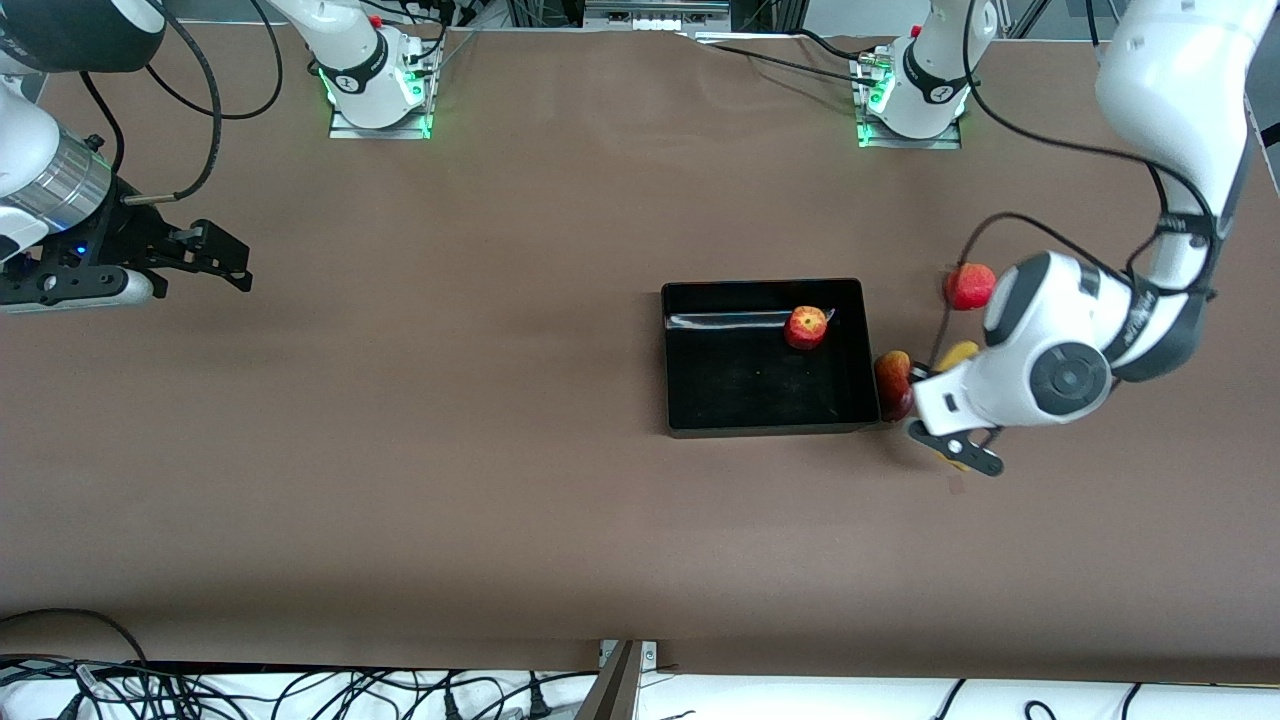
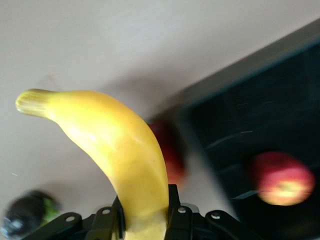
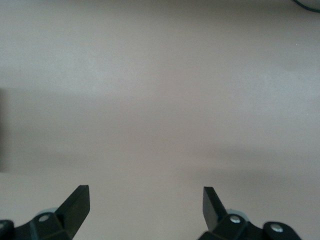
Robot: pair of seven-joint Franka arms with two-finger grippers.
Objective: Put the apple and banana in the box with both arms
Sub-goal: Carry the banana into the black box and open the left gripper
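Observation:
The apple (image 1: 806, 327) lies in the black box (image 1: 690, 400), near the wall toward the robots' bases; it also shows in the left wrist view (image 2: 282, 179) inside the box (image 2: 260, 125). My left gripper (image 1: 952, 447) is shut on the yellow banana (image 1: 963, 352) and holds it over the table just beside the box, toward the left arm's end. In the left wrist view the banana (image 2: 115, 145) sticks out from between the shut gripper (image 2: 145, 212). My right gripper (image 1: 215, 262) is open and empty over bare table at the right arm's end, and waits; its wrist view (image 3: 145, 200) shows only table.
A red-and-yellow mango-like fruit (image 1: 893, 383) lies against the outside of the box wall next to my left gripper, and shows blurred in the left wrist view (image 2: 170, 150). A round red fruit (image 1: 969, 286) lies farther from the front camera, partly hidden by the left arm.

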